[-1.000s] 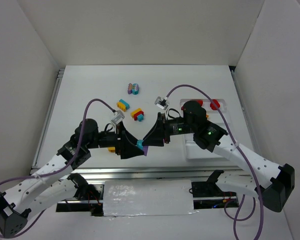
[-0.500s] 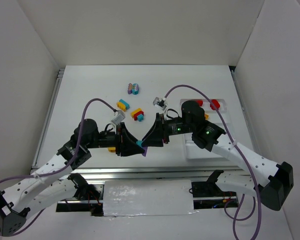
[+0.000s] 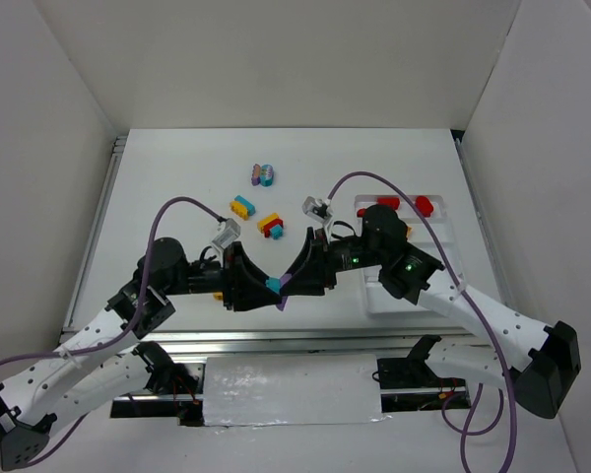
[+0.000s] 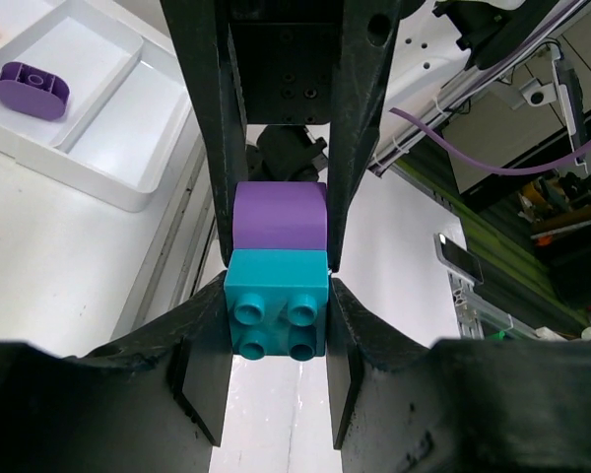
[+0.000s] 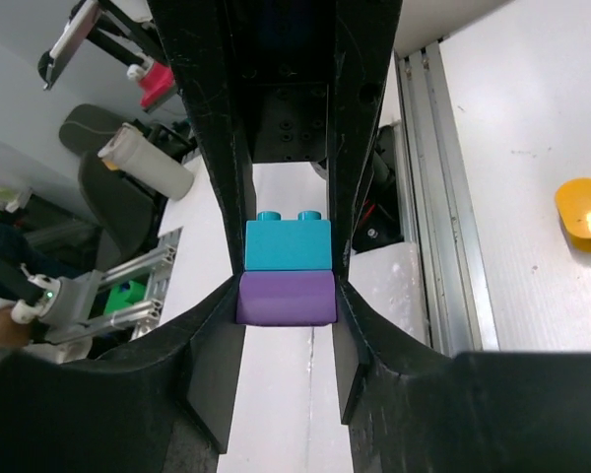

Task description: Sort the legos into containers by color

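A teal lego [image 4: 276, 315] stuck to a purple lego [image 5: 286, 298] hangs above the table's near edge, between both arms. My left gripper [image 4: 276, 307] [image 3: 267, 285] is shut on the teal one [image 3: 273, 284]. From the opposite side, my right gripper [image 5: 288, 301] [image 3: 290, 287] is shut on the purple one [image 3: 284, 295]. The two bricks touch face to face. The white containers tray [image 3: 441, 241] lies at the right, with two red legos [image 3: 424, 205] at its far end and a purple oval lego [image 4: 32, 89] in one compartment.
Three multicoloured lego clusters lie on the far half of the table: purple-teal [image 3: 264, 174], yellow-teal [image 3: 241, 207], red-yellow-teal [image 3: 271, 226]. A yellow brick [image 5: 583, 212] lies on the table near the left arm. White walls close in the table on three sides.
My left gripper has shut on the teal brick. Both wrists with the joined pair have stayed about where they were.
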{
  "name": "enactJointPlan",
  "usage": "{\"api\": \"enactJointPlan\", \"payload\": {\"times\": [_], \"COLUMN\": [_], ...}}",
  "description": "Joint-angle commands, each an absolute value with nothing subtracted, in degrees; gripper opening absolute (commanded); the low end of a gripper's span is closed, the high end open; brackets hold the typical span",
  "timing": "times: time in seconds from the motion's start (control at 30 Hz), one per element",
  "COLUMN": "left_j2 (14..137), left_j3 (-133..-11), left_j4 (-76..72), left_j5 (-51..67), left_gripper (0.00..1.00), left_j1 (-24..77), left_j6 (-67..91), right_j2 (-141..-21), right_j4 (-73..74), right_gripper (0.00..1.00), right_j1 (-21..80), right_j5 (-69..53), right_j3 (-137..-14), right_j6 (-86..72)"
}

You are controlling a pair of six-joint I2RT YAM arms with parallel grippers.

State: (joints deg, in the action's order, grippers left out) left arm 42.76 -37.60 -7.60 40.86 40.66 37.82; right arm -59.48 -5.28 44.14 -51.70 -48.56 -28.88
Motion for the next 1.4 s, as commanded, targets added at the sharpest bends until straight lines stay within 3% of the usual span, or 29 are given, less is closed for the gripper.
{"api": "enactJointPlan", "payload": {"times": [0.0,0.07,0.27,0.5,0.57,0.67,0.7,0.83,0.97,1.17,1.37], "left_j2": [41.31,41.4,40.26,37.79,37.79,38.76,39.89,42.8,42.54,41.66,41.75], "left_j3": [-38.76,-38.58,-41.48,-45.35,-45.7,-48.24,-50.08,-53.52,-53.18,-52.03,-51.68], "left_j4": [-12.91,-13.18,-3.97,4.74,6.23,13.67,16.15,26.09,28.65,28.92,28.39], "left_j5": [43.24,43.51,36.15,26.55,24.28,16.22,13.65,3.79,1.41,1.67,2.72], "left_gripper": [0.0,0.0,0.0,0.0,0.0,0.0,0.0,0.0,0.0,0.0,0.0], "left_j1": [40.87,40.87,40.87,40.78,40.78,40.78,40.78,40.78,40.78,40.78,40.87], "left_j6": [37.0,37.18,33.49,30.59,30.41,29.01,28.22,26.11,25.23,24.96,24.87], "right_j2": [-58.1,-57.75,-55.55,-56.69,-57.3,-57.3,-57.48,-60.02,-60.82,-68.46,-68.91], "right_j4": [-8.35,-9.31,-4.22,-7.73,-2.77,11.26,14.9,25.74,25.58,26.45,23.12], "right_gripper": [0.13,0.0,0.0,0.0,0.0,0.0,0.0,0.0,0.0,0.0,0.0], "right_j1": [44.3,44.3,42.46,29.82,27.7,23.74,23.38,19.0,14.16,13.8,13.8], "right_j5": [-53.26,-53.61,-47.03,-47.9,-45.55,-24.25,-6.33,17.87,22.85,23.46,20.22], "right_j3": [-47.9,-47.46,-45.28,-37.71,-37.96,-40.68,-41.56,-43.07,-41.14,-45.09,-43.95], "right_j6": [-29.36,-29.18,-24.35,-31.1,-31.55,-33.3,-36.01,-44.72,-48.34,-47.29,-44.74]}}
